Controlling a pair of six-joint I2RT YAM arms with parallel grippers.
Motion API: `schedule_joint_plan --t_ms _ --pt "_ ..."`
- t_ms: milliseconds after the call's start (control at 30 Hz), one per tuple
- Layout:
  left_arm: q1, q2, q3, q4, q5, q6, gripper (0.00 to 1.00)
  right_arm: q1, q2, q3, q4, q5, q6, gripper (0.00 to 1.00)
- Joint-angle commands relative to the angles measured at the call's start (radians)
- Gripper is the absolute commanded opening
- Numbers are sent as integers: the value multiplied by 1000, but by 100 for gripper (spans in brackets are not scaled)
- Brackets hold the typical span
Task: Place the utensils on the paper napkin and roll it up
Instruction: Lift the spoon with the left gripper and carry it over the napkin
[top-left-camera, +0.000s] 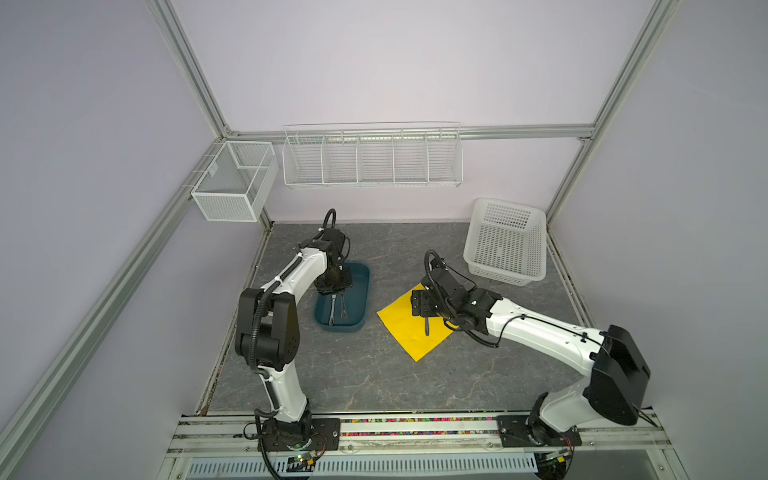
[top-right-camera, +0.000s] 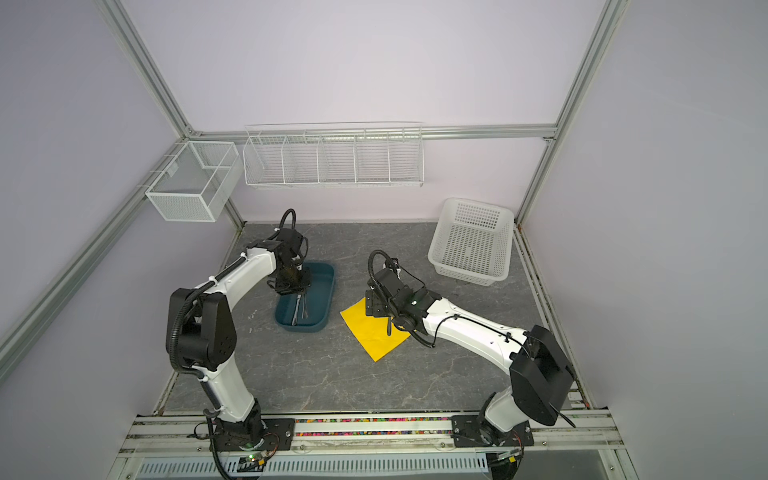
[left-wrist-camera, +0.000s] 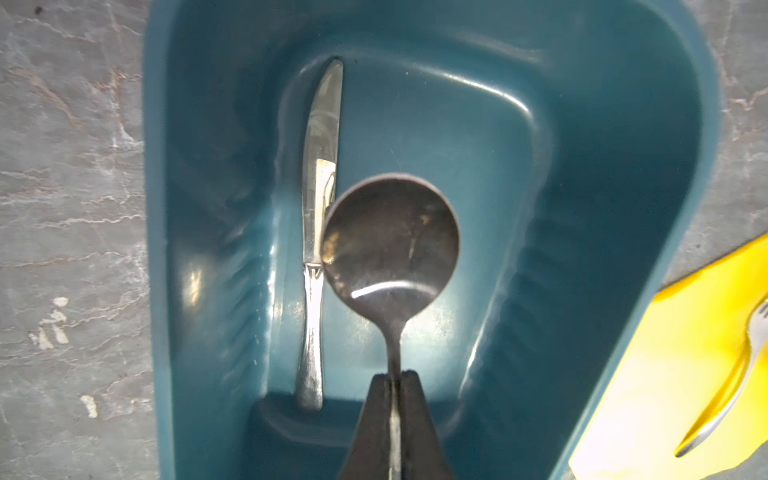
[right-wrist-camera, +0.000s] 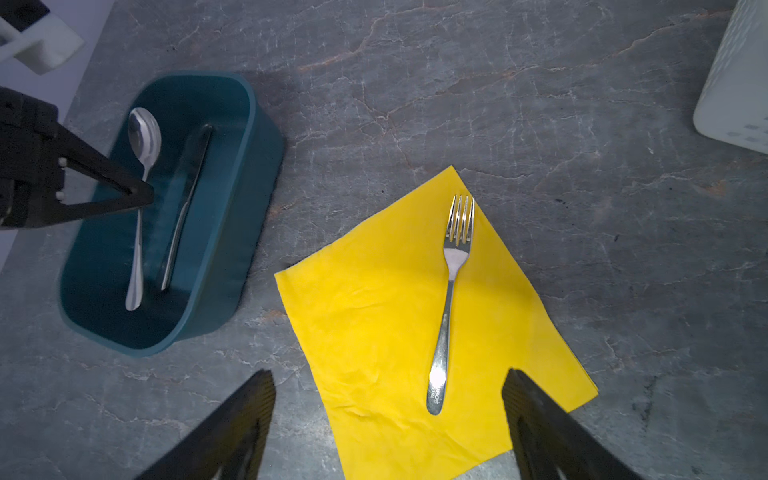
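My left gripper is shut on the neck of the spoon, inside the teal tub. The knife lies flat on the tub floor beside the spoon. In the right wrist view, the fork lies on the yellow paper napkin, which is spread flat on the table. My right gripper hovers open above the napkin, a finger on each side of the fork's handle end, touching nothing. In a top view, the left gripper reaches down into the tub, left of the napkin.
A white plastic basket stands at the back right of the grey marble table. A wire shelf hangs on the back wall and a mesh box on the left wall. The tub and the napkin are a short gap apart.
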Motion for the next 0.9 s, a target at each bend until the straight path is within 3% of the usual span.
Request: schedule_joint_plan --t_ms 0,300,600,733,867 --pt "-2 -41 -13 -12 7 -5 6 -5 -21 6 21 24 36 89" --pt "-39 -95 -15 -21 71 -29 6 -9 -74 -16 -27 62 69 89" --pt "-224 -82 84 -56 85 -88 6 -55 -213 -132 -42 85 107 89" --pt "-289 -50 124 -9 179 -138 5 -84 -303 -202 -54 108 131 89" --pt "-364 37 183 -2 198 -145 5 -114 -376 -260 -57 108 146 89"
